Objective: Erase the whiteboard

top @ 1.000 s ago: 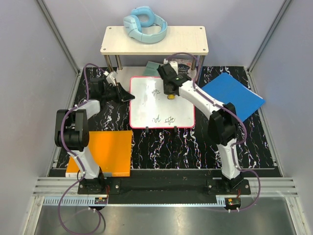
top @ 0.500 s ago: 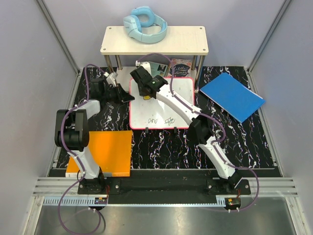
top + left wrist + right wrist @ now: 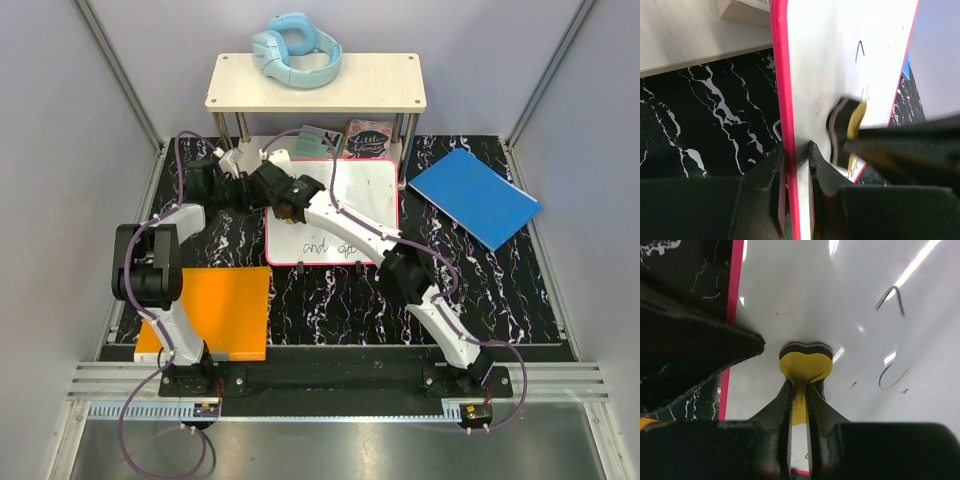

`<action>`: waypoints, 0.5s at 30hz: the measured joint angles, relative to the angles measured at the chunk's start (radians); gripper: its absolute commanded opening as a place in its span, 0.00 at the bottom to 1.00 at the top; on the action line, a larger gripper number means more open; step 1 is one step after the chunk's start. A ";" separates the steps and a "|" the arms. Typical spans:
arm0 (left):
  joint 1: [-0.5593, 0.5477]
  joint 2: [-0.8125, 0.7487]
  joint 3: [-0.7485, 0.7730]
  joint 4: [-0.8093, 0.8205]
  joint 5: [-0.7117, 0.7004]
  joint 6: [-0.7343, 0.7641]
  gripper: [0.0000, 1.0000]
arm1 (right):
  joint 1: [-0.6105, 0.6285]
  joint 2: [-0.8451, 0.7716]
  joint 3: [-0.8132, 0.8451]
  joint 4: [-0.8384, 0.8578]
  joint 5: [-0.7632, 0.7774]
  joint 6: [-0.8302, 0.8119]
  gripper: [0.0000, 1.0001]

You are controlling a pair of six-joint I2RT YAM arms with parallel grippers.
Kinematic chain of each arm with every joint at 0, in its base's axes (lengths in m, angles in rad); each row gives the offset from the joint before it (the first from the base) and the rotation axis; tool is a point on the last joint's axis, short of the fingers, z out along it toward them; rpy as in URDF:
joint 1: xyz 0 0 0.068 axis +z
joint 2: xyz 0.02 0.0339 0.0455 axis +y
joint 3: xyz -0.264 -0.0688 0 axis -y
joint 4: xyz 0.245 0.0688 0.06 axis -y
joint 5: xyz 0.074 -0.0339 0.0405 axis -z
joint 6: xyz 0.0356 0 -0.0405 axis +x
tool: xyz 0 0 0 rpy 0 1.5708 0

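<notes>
1. Your left gripper (image 3: 795, 152) is clamped tight on the whiteboard's (image 3: 365, 195) red left rim.
2. The whiteboard is propped at a slant over the black mat (image 3: 330, 300), with writing along its near edge.
3. Your right gripper (image 3: 799, 390) pinches a yellow eraser (image 3: 805, 360), which is pressed to the board near that rim.

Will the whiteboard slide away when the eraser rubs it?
Probably not: the left tool pinches the whiteboard by its pink rim. It looks stiff: that rim runs straight, no sagging. Its glossy face reflects lights, so the yellow eraser in the right tool likely glides easily.
</notes>
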State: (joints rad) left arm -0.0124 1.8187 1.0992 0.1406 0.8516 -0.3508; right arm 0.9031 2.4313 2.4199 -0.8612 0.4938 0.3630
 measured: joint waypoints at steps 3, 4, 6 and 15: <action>0.000 0.000 0.000 -0.008 0.000 0.006 0.00 | 0.031 -0.006 -0.037 0.002 0.037 0.001 0.00; 0.000 0.000 0.000 -0.010 0.000 0.008 0.00 | 0.037 -0.011 -0.050 0.004 0.049 0.004 0.00; 0.000 0.000 0.000 -0.011 0.001 0.010 0.00 | 0.042 -0.025 -0.080 0.014 0.067 0.014 0.00; -0.035 -0.010 0.000 0.015 -0.019 0.014 0.00 | -0.031 -0.150 -0.257 0.023 0.047 0.081 0.00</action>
State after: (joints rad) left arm -0.0471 1.8091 1.0992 0.1558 0.8330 -0.3367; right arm 0.8719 2.2818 2.1632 -0.8379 0.5404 0.4438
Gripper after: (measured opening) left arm 0.189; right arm 0.153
